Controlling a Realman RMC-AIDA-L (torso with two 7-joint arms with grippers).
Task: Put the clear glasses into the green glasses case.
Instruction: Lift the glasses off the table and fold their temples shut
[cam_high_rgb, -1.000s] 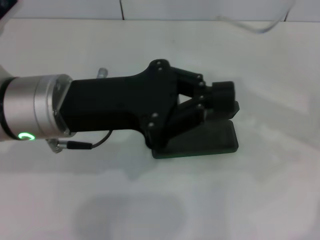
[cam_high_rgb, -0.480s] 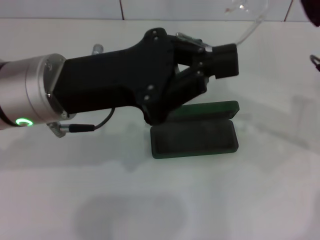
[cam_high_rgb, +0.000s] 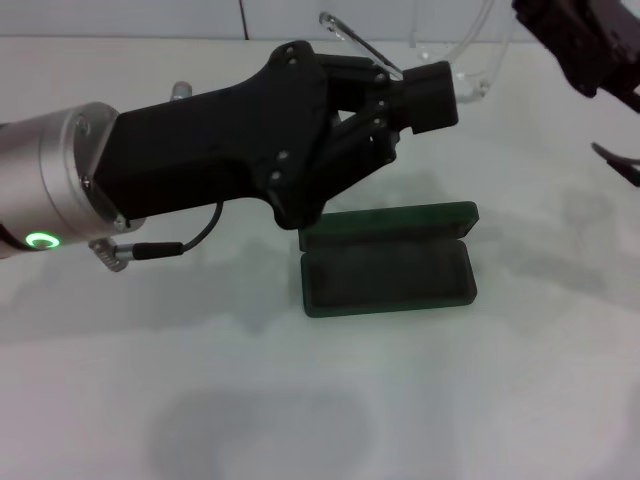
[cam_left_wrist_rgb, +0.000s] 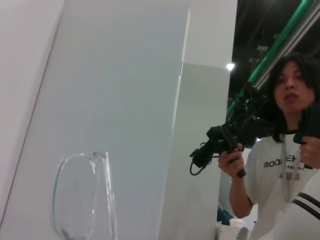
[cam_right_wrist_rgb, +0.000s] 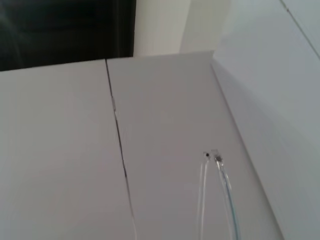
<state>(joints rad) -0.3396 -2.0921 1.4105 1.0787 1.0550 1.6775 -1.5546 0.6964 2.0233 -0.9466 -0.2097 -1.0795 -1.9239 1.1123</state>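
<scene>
Your left gripper is up in the air over the far part of the table, fingers shut but not on the glasses, which are behind its tip with a clear temple arm arcing back over the knuckles and the frame reaching toward the right gripper. The left wrist view shows one lens of the glasses close by the camera against a pale wall, with a person holding a handset farther off. The case lies open on the table below and slightly nearer you than the left gripper, lid laid back on its far side, dark tray bare. Your right gripper is at the far right, raised, near the glasses' end; whether its fingers are open or closed, and whether it touches the frame, cannot be told from here. Its wrist view catches only two thin clear temple tips of the glasses against wall panels. You look to be in the carry step: glasses lifted, not yet over the tray. Next, bring the glasses toward you and down until the frame lies along the tray's long axis, with the temples folded or tucked within the rim. Lower gently before letting go; clear plastic is slippery and a temple could catch on the rim.
</scene>
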